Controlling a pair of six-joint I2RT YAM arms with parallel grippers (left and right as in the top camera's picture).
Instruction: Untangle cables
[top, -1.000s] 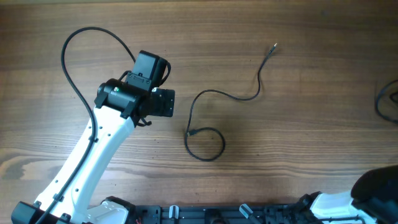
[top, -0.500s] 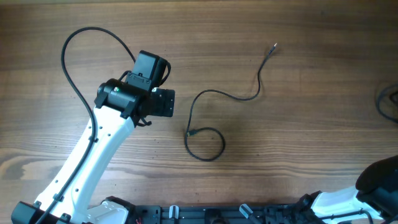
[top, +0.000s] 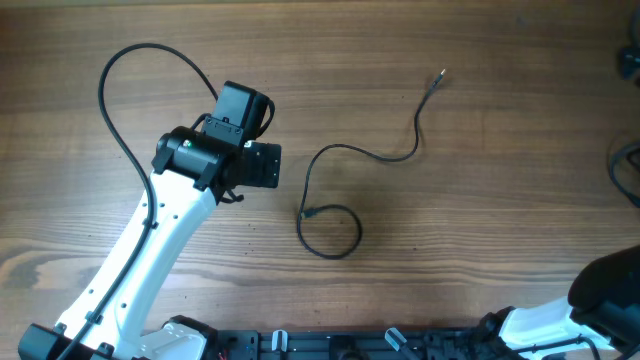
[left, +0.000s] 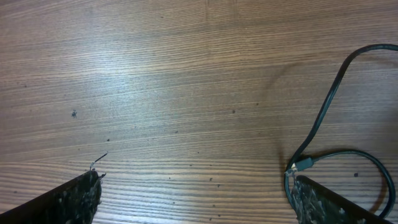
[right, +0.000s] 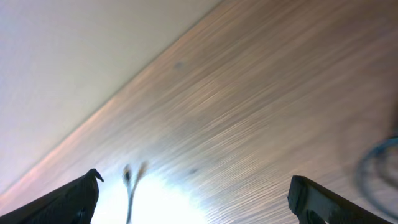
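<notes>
Overhead, mid-table: one thin black cable (top: 345, 148), loose and unknotted. Curls into a small loop (top: 357, 232) at the near end, then snakes far and right to a metal tip (top: 441, 73). Lies flat on the wooden table (top: 480, 250), touched by nothing. At the right edge, part of a second cable (top: 611, 168), cut off by the frame. Left of the loop, the left gripper (left: 196, 205), pointing down at the wood. From the left wrist: fingers spread wide, nothing between, the loop's plug (left: 303, 164) just beside the right-hand finger. From the right wrist: the right gripper (right: 193, 202) likewise spread wide and empty, over blurred wood.
</notes>
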